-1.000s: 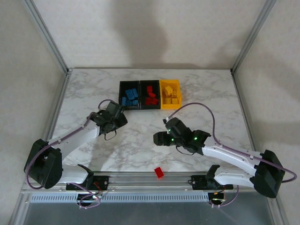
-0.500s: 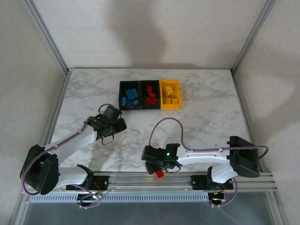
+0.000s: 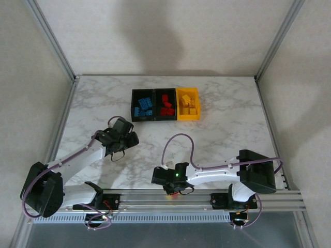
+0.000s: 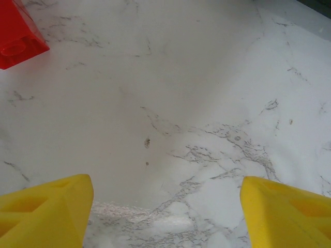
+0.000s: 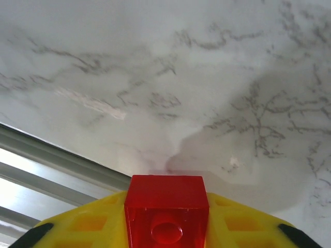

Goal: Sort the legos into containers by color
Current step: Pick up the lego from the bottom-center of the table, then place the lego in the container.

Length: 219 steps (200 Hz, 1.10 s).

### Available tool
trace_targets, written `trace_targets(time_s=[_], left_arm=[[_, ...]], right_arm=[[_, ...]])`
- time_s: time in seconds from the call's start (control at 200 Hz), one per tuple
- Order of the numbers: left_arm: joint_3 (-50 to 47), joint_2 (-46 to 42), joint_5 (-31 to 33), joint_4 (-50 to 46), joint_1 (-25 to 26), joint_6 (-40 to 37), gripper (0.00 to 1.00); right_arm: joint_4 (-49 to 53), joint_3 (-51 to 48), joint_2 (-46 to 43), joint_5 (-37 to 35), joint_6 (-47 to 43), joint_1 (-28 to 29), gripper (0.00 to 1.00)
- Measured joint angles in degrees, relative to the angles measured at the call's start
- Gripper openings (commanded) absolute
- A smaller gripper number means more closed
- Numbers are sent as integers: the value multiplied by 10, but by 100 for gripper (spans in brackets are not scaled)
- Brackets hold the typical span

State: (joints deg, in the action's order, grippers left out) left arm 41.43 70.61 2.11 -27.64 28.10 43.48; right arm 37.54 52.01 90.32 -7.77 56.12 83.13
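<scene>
My right gripper (image 5: 166,217) is shut on a red lego (image 5: 166,209), held between its yellow fingers (image 5: 88,222) just above the marble. From above, that gripper (image 3: 173,187) sits at the table's near edge, with a bit of the red lego (image 3: 174,192) showing under it. My left gripper (image 4: 165,206) stands open over bare marble with nothing between its fingers, and a red lego corner (image 4: 18,31) lies at the upper left. The left gripper (image 3: 126,137) is left of centre. At the back stand a black bin (image 3: 133,106) of blue legos (image 3: 143,108), a black bin (image 3: 165,118) of red ones (image 3: 166,106) and a yellow bin (image 3: 197,103).
A metal rail (image 3: 165,199) runs along the near edge, right beside the right gripper, and shows as grey strips (image 5: 41,170) in the right wrist view. The marble table (image 3: 227,129) has frame posts (image 3: 51,41) at its back corners.
The right arm swung from mid-table down to the near edge and closed on the red lego that lay there. The left gripper drew slightly back toward the near edge.
</scene>
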Motion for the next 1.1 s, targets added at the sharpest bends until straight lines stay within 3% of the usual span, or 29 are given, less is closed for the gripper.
trace_targets(time_s=[0.225, 0.406, 0.571, 0.791, 1.096], left_arm=[[0, -4, -3, 0, 0, 0, 75], [0, -30, -19, 8, 0, 4, 75], [3, -57, -34, 29, 3, 16, 75], [26, -64, -41, 46, 7, 23, 75], [29, -63, -41, 49, 8, 31, 75]], right_arm=[[14, 18, -30, -29, -20, -43, 33], [1, 68, -80, -48, -91, -167, 34], [-41, 138, -74, -47, -170, -284, 35], [-87, 260, 33, -32, -249, -392, 35], [-110, 418, 220, 11, -284, -464, 35]])
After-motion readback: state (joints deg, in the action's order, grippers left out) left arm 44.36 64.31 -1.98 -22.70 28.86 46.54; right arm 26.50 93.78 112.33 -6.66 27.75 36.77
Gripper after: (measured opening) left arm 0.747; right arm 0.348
